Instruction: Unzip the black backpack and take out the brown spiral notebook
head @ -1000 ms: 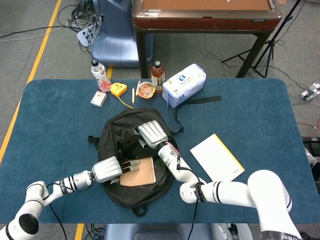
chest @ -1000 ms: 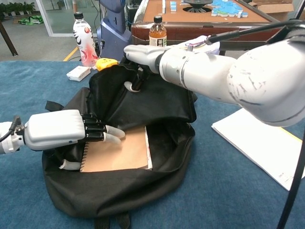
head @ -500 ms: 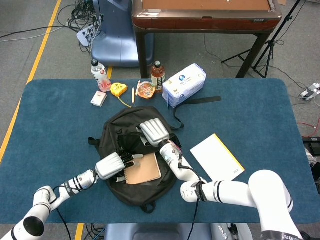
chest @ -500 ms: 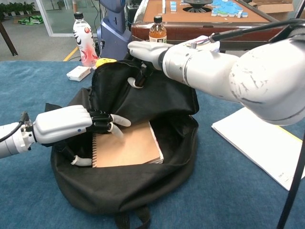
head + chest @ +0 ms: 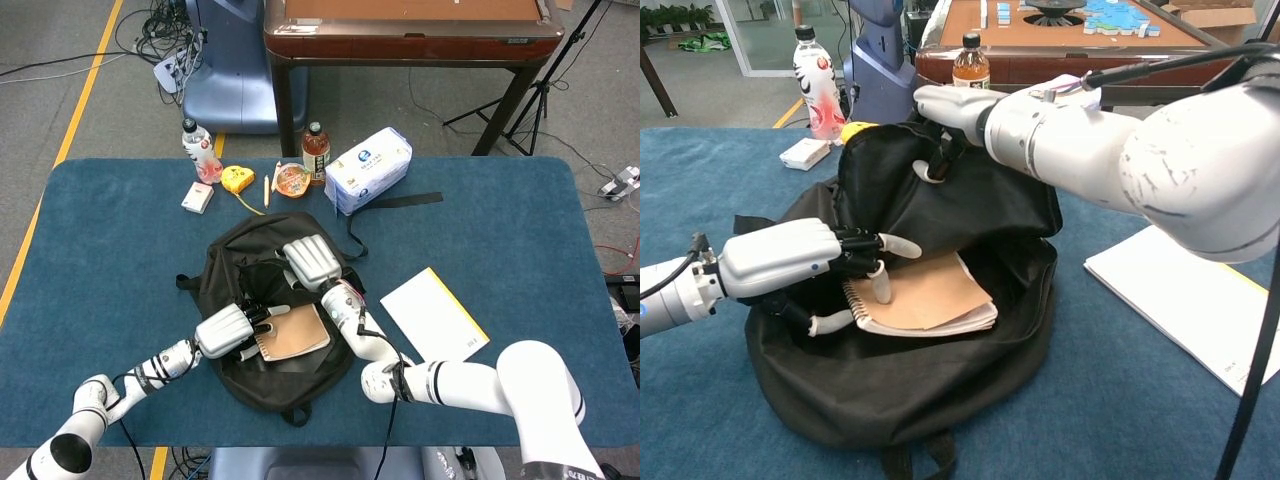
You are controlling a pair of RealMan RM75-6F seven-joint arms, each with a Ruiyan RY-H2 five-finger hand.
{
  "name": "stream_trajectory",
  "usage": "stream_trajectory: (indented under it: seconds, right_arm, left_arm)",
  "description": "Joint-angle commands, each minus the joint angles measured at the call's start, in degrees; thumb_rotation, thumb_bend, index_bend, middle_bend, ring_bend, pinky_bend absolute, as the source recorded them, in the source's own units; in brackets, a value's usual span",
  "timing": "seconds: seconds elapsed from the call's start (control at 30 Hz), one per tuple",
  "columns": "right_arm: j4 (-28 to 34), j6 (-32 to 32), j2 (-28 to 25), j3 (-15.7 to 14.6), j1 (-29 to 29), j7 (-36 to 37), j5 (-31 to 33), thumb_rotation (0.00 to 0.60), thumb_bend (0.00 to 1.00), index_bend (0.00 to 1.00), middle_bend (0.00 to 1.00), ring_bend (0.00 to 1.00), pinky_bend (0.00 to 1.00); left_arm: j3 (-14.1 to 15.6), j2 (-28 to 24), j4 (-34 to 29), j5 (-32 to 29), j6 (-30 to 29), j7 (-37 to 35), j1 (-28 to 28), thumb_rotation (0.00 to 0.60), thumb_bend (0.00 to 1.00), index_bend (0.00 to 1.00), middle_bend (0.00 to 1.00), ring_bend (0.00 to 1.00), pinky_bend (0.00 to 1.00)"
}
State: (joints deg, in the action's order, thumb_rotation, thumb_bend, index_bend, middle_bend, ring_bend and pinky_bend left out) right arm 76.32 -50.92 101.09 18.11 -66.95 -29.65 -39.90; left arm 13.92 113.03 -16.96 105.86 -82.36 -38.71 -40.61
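Observation:
The black backpack [image 5: 292, 388] [image 5: 902, 392] lies unzipped on the blue table, its mouth wide. A brown spiral notebook [image 5: 300, 335] [image 5: 932, 294] sticks out of the opening, tilted, spiral edge to the left. My left hand [image 5: 228, 330] [image 5: 788, 260] holds that spiral edge, fingers on the cover and thumb underneath. My right hand [image 5: 312, 262] [image 5: 952, 106] grips the backpack's upper flap and holds it raised at the far side of the opening.
A white booklet with a yellow edge [image 5: 434, 315] [image 5: 1200, 300] lies right of the bag. Behind the bag stand a tea bottle [image 5: 316, 150] [image 5: 971, 62], a white-red bottle [image 5: 200, 150] [image 5: 818, 92], a tissue pack [image 5: 368, 168], a yellow tape measure [image 5: 237, 178] and a small white box [image 5: 198, 197] [image 5: 805, 153].
My left hand has shifted rightwards and lifted the notebook's spiral edge, so the notebook now tilts and is turned in the opening. The right hand has shifted slightly, still holding the flap.

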Motion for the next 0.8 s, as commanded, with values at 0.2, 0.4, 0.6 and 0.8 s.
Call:
stream_trajectory:
  seconds: [0.2, 0.4, 0.6, 0.8]
  right_arm:
    - [-0.05, 0.27, -0.5, -0.02, 0.47, 0.48, -0.02, 0.6, 0.65, 0.81, 0.58, 0.49, 0.47]
    - [0.16, 0.57, -0.89, -0.32, 1.02, 1.24, -0.63, 0.6, 0.65, 0.81, 0.58, 0.5, 0.47]
    - [-0.77, 0.94, -0.41, -0.42, 1.21, 1.67, -0.39, 0.6, 0.65, 0.81, 0.58, 0.5, 0.47]
    - [-1.41, 0.92, 0.0, -0.12, 1.18, 1.83, -0.14, 0.6, 0.65, 0.81, 0.58, 0.5, 0.47]
  left_arm:
    - [-1.64, -0.84, -3.39, -1.44, -3.39, -2.84, 0.31, 0.6, 0.47, 0.53, 0.19, 0.15, 0.22]
    - [-3.3, -3.04, -8.14, -2.69, -7.8, -5.1, 1.42, 0.6, 0.47, 0.58, 0.38, 0.29, 0.22]
    - [-4.74, -6.09, -15.19, -3.24, -12.0, -6.22, 2.26, 0.6, 0.47, 0.58, 0.45, 0.34, 0.22]
    - [-5.1, -9.39, -23.94, -2.61, -13.76, -6.57, 2.47, 0.6, 0.47, 0.58, 0.48, 0.36, 0.23]
